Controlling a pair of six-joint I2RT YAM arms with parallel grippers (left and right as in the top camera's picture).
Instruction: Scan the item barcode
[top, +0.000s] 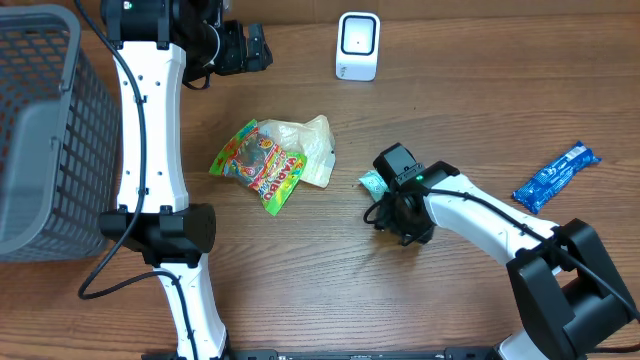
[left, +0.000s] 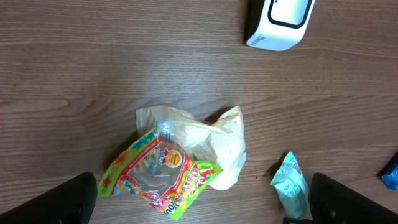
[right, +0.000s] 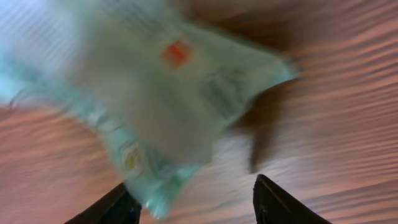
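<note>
A small teal packet (top: 371, 182) lies on the wooden table, with its corner showing beside my right gripper (top: 386, 203), which hangs right over it. In the right wrist view the packet (right: 155, 99) is blurred and fills the upper left. Its lower corner reaches down between the jaws of my right gripper (right: 199, 208), close to the left finger (right: 109, 208); the jaws stand apart and nothing is clamped. The white barcode scanner (top: 358, 45) stands at the back. My left gripper (top: 252, 46) is high at the back left, open and empty (left: 205, 214).
A colourful candy bag on a pale crumpled bag (top: 265, 160) lies at mid-table. A blue wrapper (top: 555, 177) sits at the right. A grey mesh basket (top: 40, 130) fills the left edge.
</note>
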